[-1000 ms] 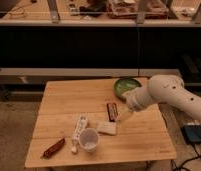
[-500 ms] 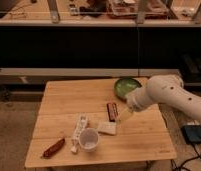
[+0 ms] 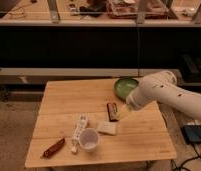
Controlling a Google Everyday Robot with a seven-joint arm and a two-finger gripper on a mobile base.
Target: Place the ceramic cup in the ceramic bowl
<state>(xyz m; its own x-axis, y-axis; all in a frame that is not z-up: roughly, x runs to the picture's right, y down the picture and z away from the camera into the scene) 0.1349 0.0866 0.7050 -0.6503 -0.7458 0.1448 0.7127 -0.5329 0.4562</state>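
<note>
The ceramic cup [image 3: 89,138] is small, white and upright near the front edge of the wooden table [image 3: 64,102]. The green ceramic bowl [image 3: 124,86] sits at the table's back right, partly covered by my white arm [image 3: 161,92]. The arm reaches in from the right. My gripper [image 3: 125,111] hangs at its end, just in front of the bowl and over the table's right-middle, well to the right of and behind the cup. It holds nothing that I can see.
A long white power strip [image 3: 79,130] lies left of the cup. A red-brown object [image 3: 54,147] lies at the front left. A dark snack bar [image 3: 112,111] and a pale packet [image 3: 107,128] lie mid-table. A dark box [image 3: 194,134] sits on the floor at right.
</note>
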